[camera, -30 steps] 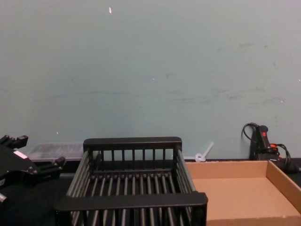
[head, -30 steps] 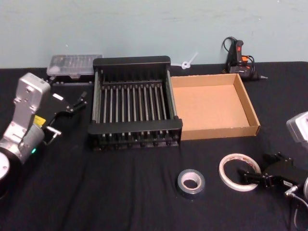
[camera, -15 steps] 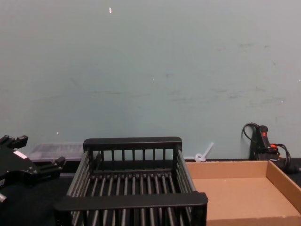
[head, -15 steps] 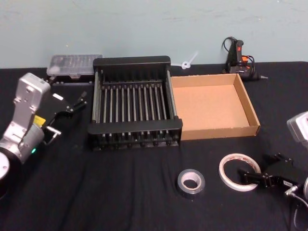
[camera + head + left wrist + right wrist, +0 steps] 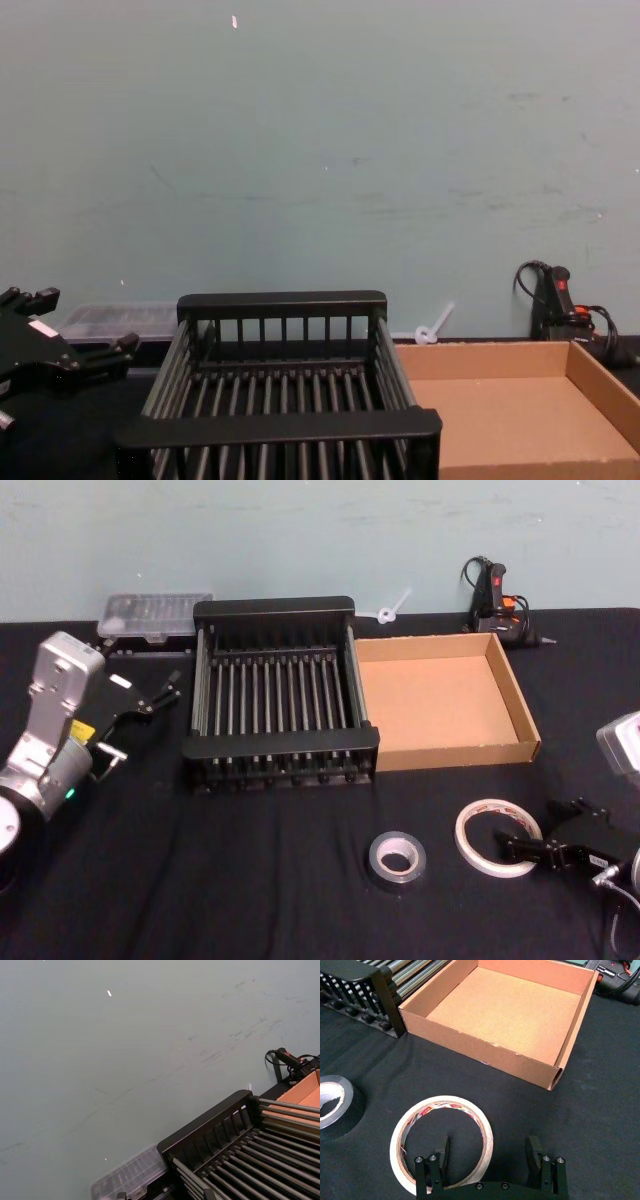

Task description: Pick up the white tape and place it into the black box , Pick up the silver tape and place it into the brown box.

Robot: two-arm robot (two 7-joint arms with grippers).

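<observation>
Right claw (image 5: 487, 1152) held still | spread wide, straddling white tape (image 5: 441, 1143) rim | left claw (image 5: 160, 692) parked, open

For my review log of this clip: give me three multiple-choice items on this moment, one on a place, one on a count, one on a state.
1. Where does the white tape lie?
A. in the black box
B. on the cloth, right of the silver tape
C. in the brown box

2. How many rolls are in the boxes?
A. none
B. one
C. two

3. The right gripper:
A. shut on the silver tape
B. open at the white tape
C. inside the brown box

Key: B, it lies right of the silver tape; A, black box and brown box hold nothing; B, its jaws stand apart.
</observation>
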